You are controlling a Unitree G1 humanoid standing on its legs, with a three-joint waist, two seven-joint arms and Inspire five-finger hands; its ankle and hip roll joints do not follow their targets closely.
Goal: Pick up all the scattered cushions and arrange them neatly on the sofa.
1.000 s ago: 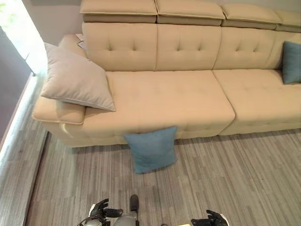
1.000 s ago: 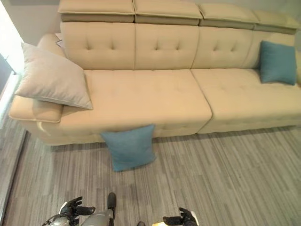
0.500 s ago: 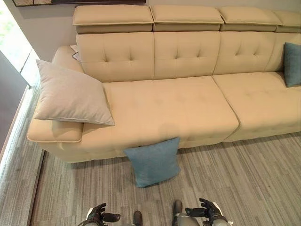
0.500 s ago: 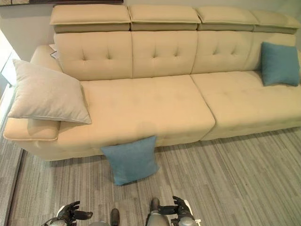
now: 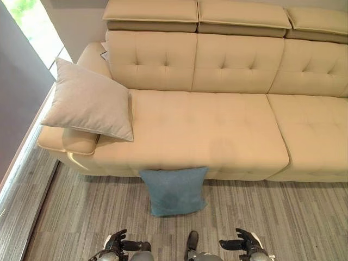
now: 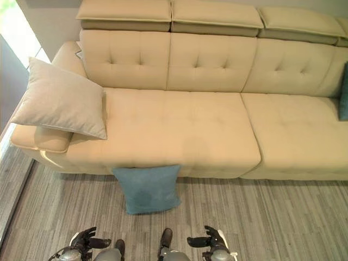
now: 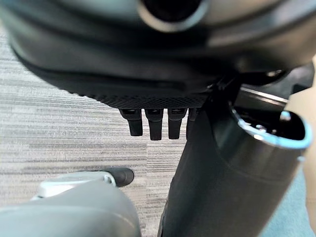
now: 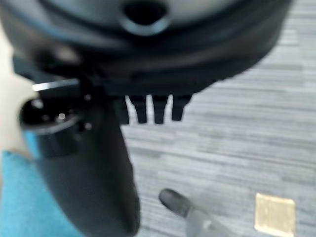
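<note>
Since a second ago only I have shifted: the square blue fabric cushion (image 5: pixel 173 190) still leans on the cream tufted sofa (image 5: pixel 217 130), and both robot hands, left (image 5: pixel 115 242) and right (image 5: pixel 246 243), seemingly hang apart, empty.

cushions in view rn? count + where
3. A beige cushion leans on the sofa's left armrest. A blue cushion stands on the floor against the sofa front. Another blue cushion's edge shows at the far right of the sofa. More may lie out of frame.

Before me: grey striped floor (image 5: pixel 283 217), pale wall (image 5: pixel 81 27) behind, bright window (image 5: pixel 32 22) to my left spilling daylight.
</note>
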